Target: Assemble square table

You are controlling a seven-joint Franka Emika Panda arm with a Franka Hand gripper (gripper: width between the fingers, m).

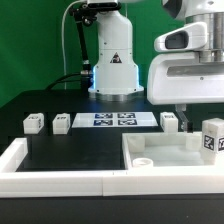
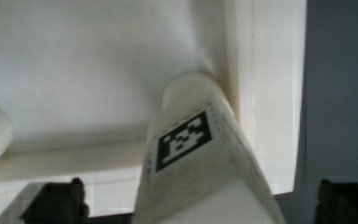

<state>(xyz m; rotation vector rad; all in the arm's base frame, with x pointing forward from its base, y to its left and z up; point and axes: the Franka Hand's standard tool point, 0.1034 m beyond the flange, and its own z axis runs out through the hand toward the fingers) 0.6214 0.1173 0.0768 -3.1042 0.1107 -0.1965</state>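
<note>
The square table's white slab (image 1: 165,147) lies at the exterior view's lower right, its raised rim up. A white tagged leg (image 1: 212,136) stands at its right end. My gripper (image 1: 185,112) hangs over that end of the slab. In the wrist view the tagged leg (image 2: 202,150) sits between the two dark fingertips (image 2: 60,200) of my gripper (image 2: 202,202), with a gap on each side. The jaws are open and do not touch it. The slab (image 2: 87,80) lies behind the leg. Three more leg blocks stand on the black table: two to the left (image 1: 33,123) (image 1: 61,123) and one to the right (image 1: 170,121).
The marker board (image 1: 112,120) lies flat in the middle in front of the robot base (image 1: 115,70). A long white rail (image 1: 60,180) borders the black surface along the front and the left.
</note>
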